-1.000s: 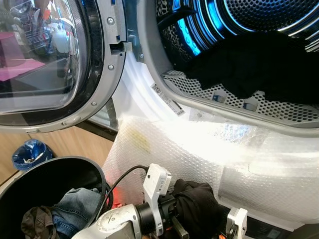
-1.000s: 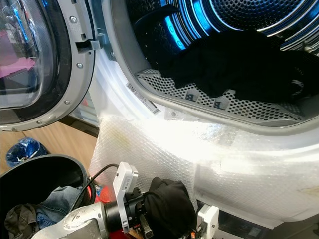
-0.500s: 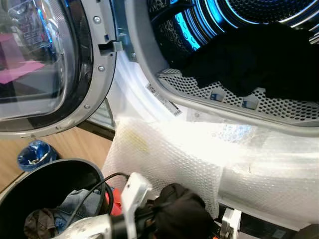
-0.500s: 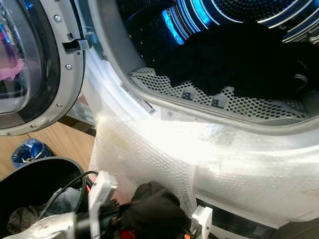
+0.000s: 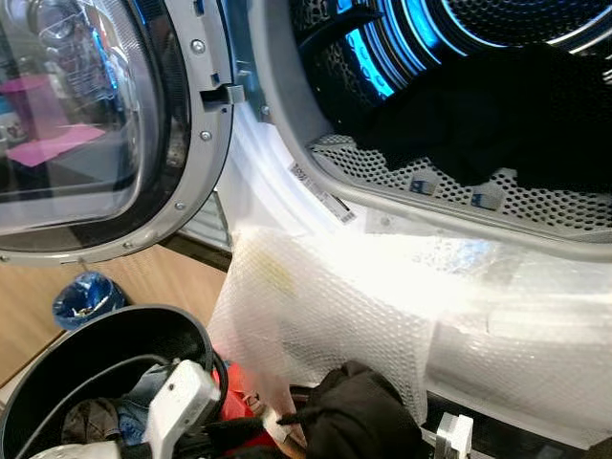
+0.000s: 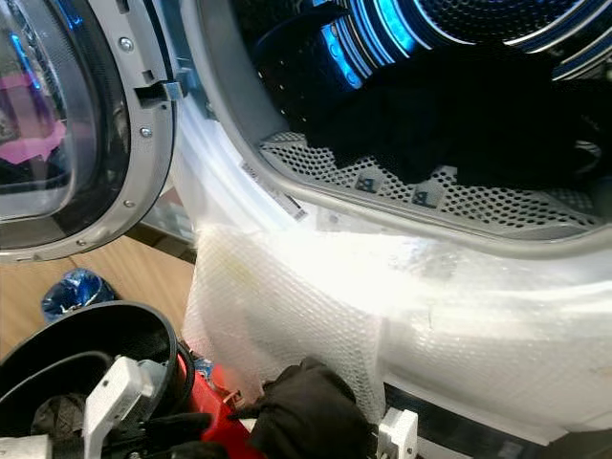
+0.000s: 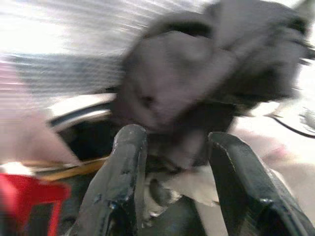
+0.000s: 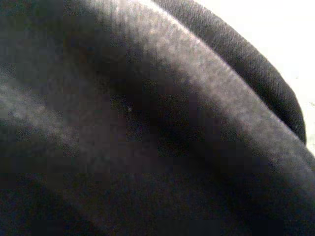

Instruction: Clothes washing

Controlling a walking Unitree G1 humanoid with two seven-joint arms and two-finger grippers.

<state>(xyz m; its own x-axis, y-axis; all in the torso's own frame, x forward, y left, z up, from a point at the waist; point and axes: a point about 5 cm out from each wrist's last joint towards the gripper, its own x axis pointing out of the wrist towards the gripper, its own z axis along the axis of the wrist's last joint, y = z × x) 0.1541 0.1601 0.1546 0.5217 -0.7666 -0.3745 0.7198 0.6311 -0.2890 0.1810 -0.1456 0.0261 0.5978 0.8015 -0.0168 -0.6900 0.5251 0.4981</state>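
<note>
A bundled black garment [image 5: 359, 421] hangs low in front of the washing machine, below its bubble-wrapped front. My left gripper [image 7: 176, 142] is open, and the garment [image 7: 206, 73] sits just past its two black fingers [image 7: 129, 162]. My left wrist [image 5: 182, 406] is over the black laundry basket [image 5: 115, 330]. Dark cloth [image 8: 147, 123] lies right against my right wrist camera. That arm's white mount [image 5: 451, 435] pokes out beside the bundle, and the garment hides the right gripper. More dark clothes [image 5: 497, 115] lie inside the blue-lit drum [image 5: 402, 172].
The round glass door [image 5: 86, 124] stands swung open on the left. Bubble wrap [image 5: 325, 316] drapes over the machine's front. The basket holds jeans [image 5: 143, 387] and a brownish garment [image 5: 91, 421]. A blue bag [image 5: 86, 298] lies on the wooden floor, and something red [image 5: 234, 416] sits beside the basket.
My left arm has drawn back leftward and down toward the basket, away from the black garment it was pressed against. The garment stays low at the centre. The view has shifted slightly.
</note>
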